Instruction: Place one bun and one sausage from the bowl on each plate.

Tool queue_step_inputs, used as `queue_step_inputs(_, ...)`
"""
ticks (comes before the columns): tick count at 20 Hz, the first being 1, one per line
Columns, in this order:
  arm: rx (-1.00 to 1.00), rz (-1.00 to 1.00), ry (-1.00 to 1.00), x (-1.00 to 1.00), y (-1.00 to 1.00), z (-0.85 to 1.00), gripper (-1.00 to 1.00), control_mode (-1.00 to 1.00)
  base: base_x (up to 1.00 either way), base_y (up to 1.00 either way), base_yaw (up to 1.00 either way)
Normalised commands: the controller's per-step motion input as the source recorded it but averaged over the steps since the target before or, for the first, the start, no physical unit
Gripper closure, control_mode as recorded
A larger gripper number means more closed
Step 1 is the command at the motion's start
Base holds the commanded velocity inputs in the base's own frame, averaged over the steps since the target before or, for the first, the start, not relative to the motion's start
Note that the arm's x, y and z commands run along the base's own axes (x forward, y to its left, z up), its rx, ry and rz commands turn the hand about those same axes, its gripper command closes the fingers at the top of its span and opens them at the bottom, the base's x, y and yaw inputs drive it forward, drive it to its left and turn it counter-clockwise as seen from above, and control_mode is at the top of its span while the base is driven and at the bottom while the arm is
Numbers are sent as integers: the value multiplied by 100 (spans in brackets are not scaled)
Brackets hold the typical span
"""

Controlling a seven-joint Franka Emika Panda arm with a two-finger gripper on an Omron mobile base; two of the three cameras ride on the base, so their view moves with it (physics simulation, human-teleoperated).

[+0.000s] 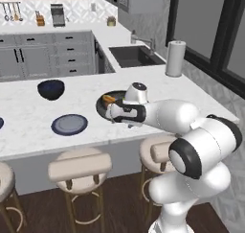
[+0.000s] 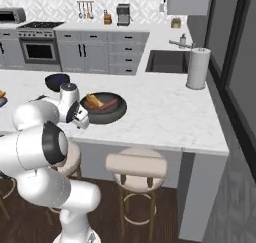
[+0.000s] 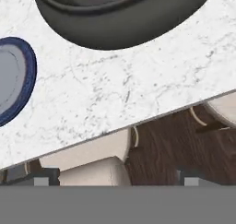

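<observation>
The bowl point(image 2: 103, 108) sits on the counter point(image 2: 165, 112) near its front edge, holding one bun point(image 2: 94, 100) and one dark red sausage point(image 2: 110, 104) side by side. In the left base view one plate point(image 1: 70, 124) lies bare to the bowl's left, and a second shows only as a sliver at the frame edge. A smaller blue bowl point(image 1: 51, 89) stands behind the plate; its inside cannot be made out. The fingers point(image 3: 115, 177) hang apart, holding nothing, over the counter's front edge beside the bowl.

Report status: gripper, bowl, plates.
Gripper open, empty, at counter edge. Bowl holds the food. Plate bare. Nothing in the way.
</observation>
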Motion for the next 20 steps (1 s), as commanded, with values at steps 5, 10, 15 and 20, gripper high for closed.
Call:
queue_step_inputs(5, 0, 0, 0, 0, 0, 0, -100, 100, 99, -38, -4)
queue_step_inputs(10, 0, -9, 10, 60, 0, 8, -100, -100, 40, -1, -3)
queue_step_inputs(15, -1, -15, 28, 47, -33, -12, -100, -100, 0, 0, 0)
queue_step_inputs(20, -11, -2, 12, 23, 1, -45, -100, -100, 0, 0, 0)
